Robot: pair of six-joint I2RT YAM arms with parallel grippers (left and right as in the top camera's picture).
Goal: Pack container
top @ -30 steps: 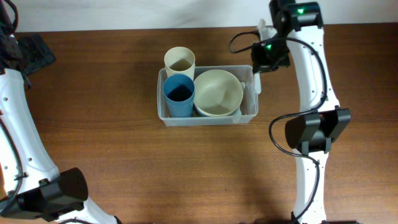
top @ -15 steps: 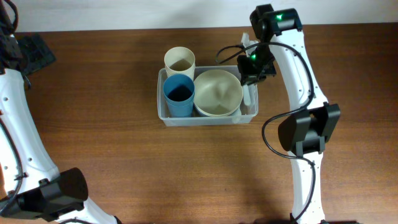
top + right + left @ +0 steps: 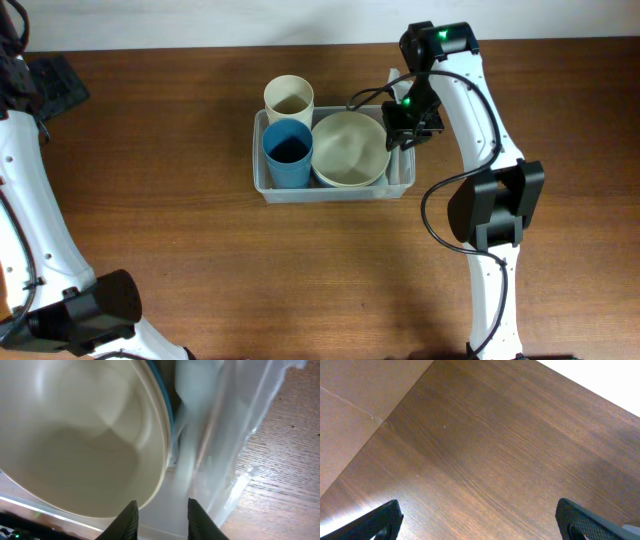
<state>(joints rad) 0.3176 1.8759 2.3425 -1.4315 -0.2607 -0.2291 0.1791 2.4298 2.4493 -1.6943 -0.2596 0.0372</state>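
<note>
Right tool (image 3: 160,520), jaws slightly apart, hangs between the bowl (image 3: 350,150) rim and the container (image 3: 330,192)'s right wall; left tool (image 3: 480,521) gapes wide above the bench (image 3: 485,445).

Right arm (image 3: 490,115): white shell links, black joint housings, two green indicator lamps (image 3: 443,35) lit, black cables (image 3: 430,212) looping loose beside the links. Left arm (image 3: 25,200): matching white links, black housing at the lower joint, black hardware at the upper end. Left hand (image 3: 485,522): black fingers (image 3: 382,520), finely knurled. Right hand (image 3: 161,520): black fingertips (image 3: 129,521), blurred.
</note>
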